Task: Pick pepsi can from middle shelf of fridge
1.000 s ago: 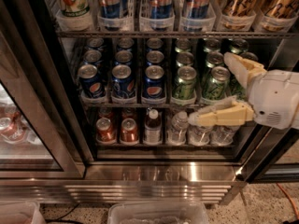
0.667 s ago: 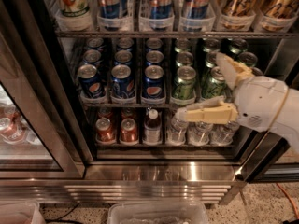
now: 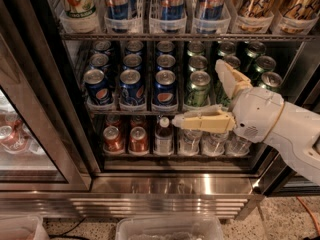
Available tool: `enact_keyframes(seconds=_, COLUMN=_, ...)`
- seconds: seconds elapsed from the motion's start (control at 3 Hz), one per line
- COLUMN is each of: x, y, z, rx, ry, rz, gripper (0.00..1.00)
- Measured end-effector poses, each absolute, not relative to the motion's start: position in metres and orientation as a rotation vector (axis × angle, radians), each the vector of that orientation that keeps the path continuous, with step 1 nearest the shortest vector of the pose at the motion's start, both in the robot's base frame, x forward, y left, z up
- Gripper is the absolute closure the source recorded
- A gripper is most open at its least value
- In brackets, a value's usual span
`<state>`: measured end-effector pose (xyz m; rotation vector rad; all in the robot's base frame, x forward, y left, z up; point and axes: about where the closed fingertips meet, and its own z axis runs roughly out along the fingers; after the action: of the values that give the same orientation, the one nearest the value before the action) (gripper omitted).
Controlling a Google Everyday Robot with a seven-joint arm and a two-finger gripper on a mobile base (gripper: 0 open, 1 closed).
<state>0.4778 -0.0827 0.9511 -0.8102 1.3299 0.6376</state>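
Observation:
Dark-blue pepsi cans stand in three lanes on the middle shelf (image 3: 135, 112) of the fridge (image 3: 165, 185). The front ones are at the left (image 3: 98, 87), the middle (image 3: 132, 86) and the right (image 3: 165, 87). My white gripper (image 3: 197, 92) is open in front of the green cans (image 3: 198, 88), just right of the pepsi lanes. One tan finger (image 3: 202, 121) points left along the shelf's front edge and the other (image 3: 228, 78) points up. Nothing is held.
Tall slim cans (image 3: 170, 4) fill the rack above. Small red cans (image 3: 114, 138) and bottles (image 3: 163, 135) sit on the rack below. The open glass door (image 3: 30, 134) stands at the right. A clear plastic bin (image 3: 170, 229) lies on the floor.
The gripper has moved left across the green cans, nearer the pepsi lanes, with its fingers still spread.

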Motion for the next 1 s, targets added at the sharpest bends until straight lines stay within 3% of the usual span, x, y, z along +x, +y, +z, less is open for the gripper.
enact_keyframes(seconds=1.0, x=0.463, y=-0.045, z=0.884, rx=-0.63, ry=1.374, rz=0.613, gripper=0.0)
